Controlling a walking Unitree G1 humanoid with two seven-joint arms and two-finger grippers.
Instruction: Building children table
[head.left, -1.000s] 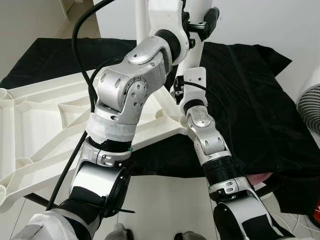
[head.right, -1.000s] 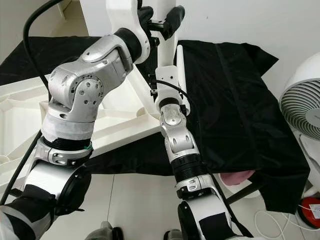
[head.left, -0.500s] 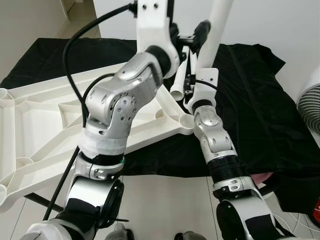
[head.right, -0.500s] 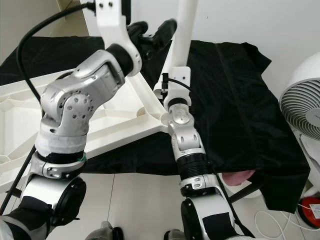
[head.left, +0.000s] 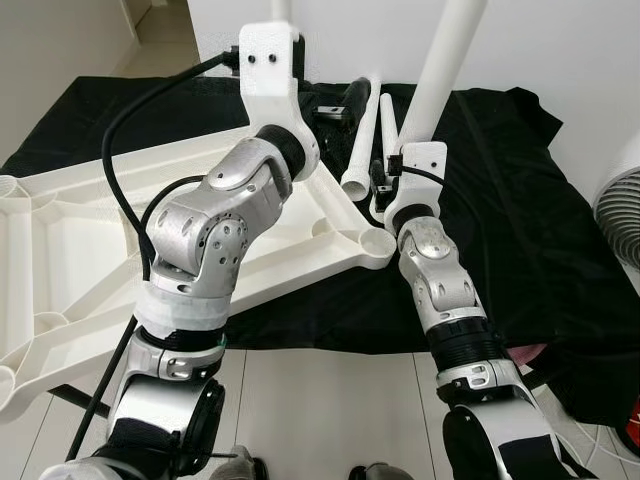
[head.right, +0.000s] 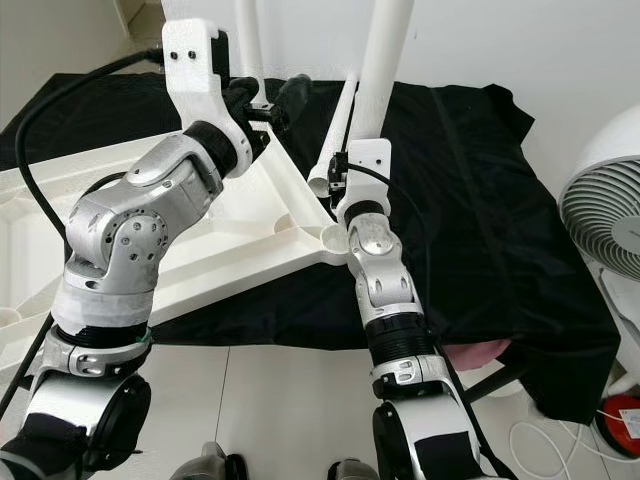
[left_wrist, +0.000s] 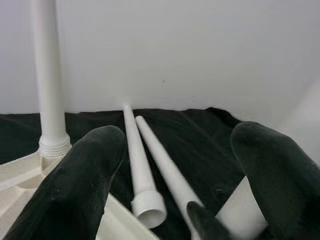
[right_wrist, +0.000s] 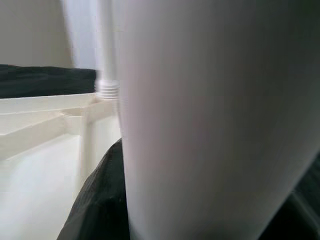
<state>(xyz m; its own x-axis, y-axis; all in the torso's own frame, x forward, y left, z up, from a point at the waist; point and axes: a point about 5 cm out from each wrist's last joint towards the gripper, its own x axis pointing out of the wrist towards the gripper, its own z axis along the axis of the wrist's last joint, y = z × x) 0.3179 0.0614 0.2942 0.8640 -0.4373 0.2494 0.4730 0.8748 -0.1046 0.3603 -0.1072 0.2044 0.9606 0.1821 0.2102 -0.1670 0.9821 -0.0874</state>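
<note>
Left eye view: right gripper gripping long white plastic table leg upright above corner socket of white ribbed plastic tabletop.

Left wrist view: left gripper gaping wide, empty.

Right wrist view: leg looking stiff, light, slippery; gripping low probably best.

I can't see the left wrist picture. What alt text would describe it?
Between the left gripper's two open black fingers, two loose white table legs lie side by side on a black cloth. Beyond, another leg stands upright in the white tabletop frame.
</note>
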